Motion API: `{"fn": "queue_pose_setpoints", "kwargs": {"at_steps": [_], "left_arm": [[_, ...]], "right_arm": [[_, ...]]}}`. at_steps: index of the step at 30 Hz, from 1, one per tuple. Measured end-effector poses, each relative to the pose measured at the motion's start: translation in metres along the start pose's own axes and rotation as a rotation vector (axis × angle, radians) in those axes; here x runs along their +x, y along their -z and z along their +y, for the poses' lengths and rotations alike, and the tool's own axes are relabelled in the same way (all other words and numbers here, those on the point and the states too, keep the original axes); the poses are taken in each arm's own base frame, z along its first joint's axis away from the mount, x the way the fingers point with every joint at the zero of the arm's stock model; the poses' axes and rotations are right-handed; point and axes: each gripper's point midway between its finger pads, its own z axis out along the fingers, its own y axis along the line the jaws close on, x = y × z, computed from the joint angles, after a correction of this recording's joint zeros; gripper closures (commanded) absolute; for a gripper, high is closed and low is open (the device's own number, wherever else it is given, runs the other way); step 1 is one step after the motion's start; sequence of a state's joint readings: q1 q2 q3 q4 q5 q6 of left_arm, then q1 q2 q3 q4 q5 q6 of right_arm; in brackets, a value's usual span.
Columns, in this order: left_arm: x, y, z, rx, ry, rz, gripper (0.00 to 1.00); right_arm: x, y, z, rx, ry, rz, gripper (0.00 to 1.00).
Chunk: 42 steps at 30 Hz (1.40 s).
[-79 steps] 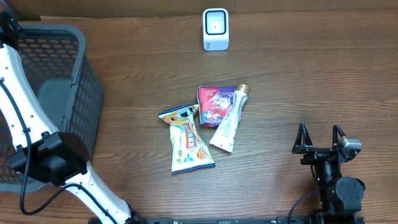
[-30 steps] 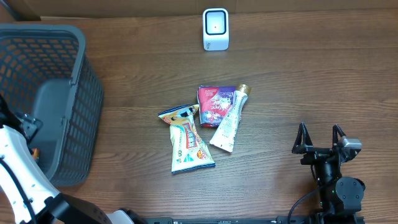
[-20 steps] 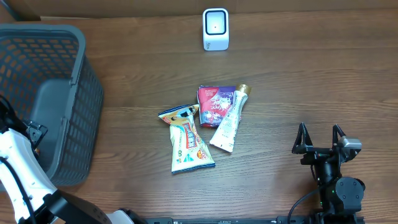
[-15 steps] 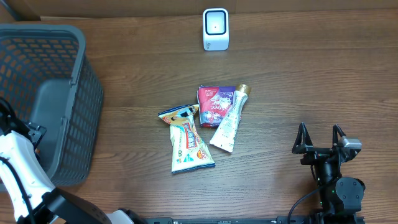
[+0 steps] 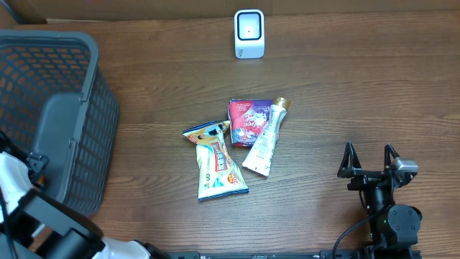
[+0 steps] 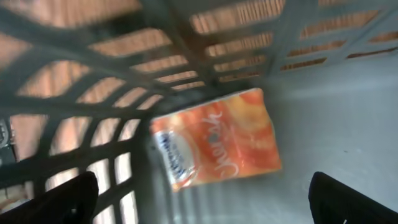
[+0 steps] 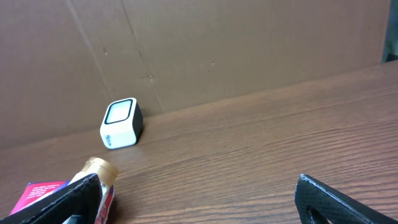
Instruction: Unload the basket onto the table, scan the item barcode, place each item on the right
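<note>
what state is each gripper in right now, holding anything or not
left gripper: open, holding nothing
right gripper: open, holding nothing

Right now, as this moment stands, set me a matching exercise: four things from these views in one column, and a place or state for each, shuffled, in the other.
Column one
1. white scanner
2. orange packet
3. cream tube
4. right gripper

Column two
A. open, holding nothing
B. lying inside the grey basket
C. lying flat, touching the red pouch
D. standing at the far side, near the cardboard wall

Pairs: 1-D, 2-B, 3-C, 4-A
</note>
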<state>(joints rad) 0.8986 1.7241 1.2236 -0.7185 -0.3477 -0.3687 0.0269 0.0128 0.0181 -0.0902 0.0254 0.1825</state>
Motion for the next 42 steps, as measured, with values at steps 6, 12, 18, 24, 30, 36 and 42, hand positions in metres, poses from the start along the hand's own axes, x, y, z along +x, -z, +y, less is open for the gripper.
{"fn": "queue_pose_setpoints", "kwargs": {"at_steps": [6, 12, 18, 24, 30, 36, 42], "left_arm": [[0.012, -0.033, -0.009, -0.018, -0.027, 0.059, 0.00], [0.015, -0.043, -0.012, -0.018, -0.031, 0.068, 0.00], [0.013, -0.046, -0.014, -0.016, -0.032, 0.063, 0.51], [0.013, -0.047, -0.012, -0.028, -0.040, 0.059, 0.96], [0.011, -0.045, -0.010, -0.039, -0.042, 0.051, 0.96], [0.015, -0.033, -0.005, -0.062, -0.070, 0.115, 0.96], [-0.017, 0.013, -0.031, 0.018, -0.106, 0.125, 0.96]], "right_arm": [[0.000, 0.000, 0.000, 0.000, 0.000, 0.000, 0.00], [0.000, 0.000, 0.000, 0.000, 0.000, -0.001, 0.00], [0.000, 0.000, 0.000, 0.000, 0.000, 0.000, 0.00], [0.000, 0.000, 0.000, 0.000, 0.000, -0.001, 0.00], [0.000, 0.000, 0.000, 0.001, 0.000, -0.001, 0.00], [0.000, 0.000, 0.000, 0.000, 0.000, -0.001, 0.00], [0.000, 0.000, 0.000, 0.000, 0.000, -0.001, 0.00]]}}
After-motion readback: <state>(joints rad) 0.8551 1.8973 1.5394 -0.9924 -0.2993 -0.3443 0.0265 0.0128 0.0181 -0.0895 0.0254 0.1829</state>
